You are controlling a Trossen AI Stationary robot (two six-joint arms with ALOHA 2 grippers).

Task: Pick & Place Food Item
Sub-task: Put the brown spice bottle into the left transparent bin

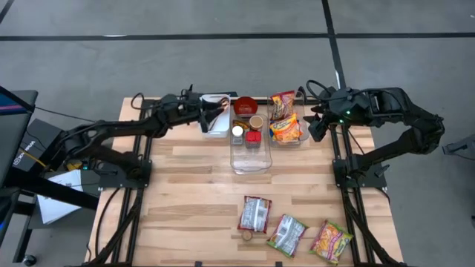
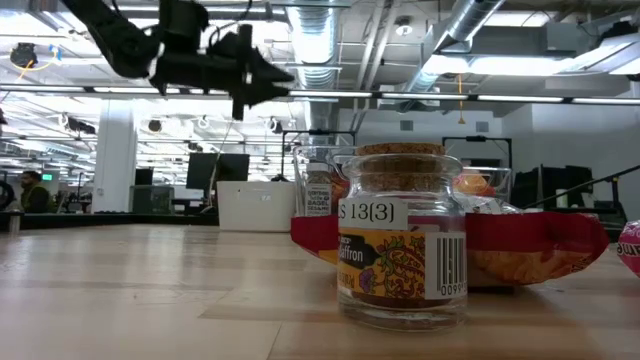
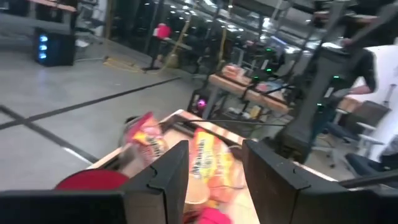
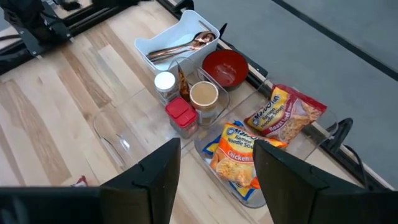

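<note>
Three food packets (image 1: 255, 214), (image 1: 287, 234), (image 1: 331, 241) lie flat near the table's front edge. A cork-stoppered saffron jar (image 2: 402, 240) stands upright beside them. At the far side, one clear bin (image 1: 249, 159) holds small jars (image 4: 180, 115) and another (image 4: 245, 193) holds noodle packets (image 4: 239, 155). My left gripper (image 3: 214, 180) hangs open and level in the air over the white cutlery tray (image 1: 216, 122), pointing toward the bins, with nothing between its fingers. My right gripper (image 4: 217, 180) stands open high over the table's far right, beside the noodle bin, tilted downward.
A red bowl (image 1: 246, 106) stands behind the jar bin, next to the white tray of spoons (image 4: 177, 43). Bare wooden tabletop (image 1: 193, 185) lies between the bins and the packets at the front. The arms' bases and cables flank the table's left and right edges.
</note>
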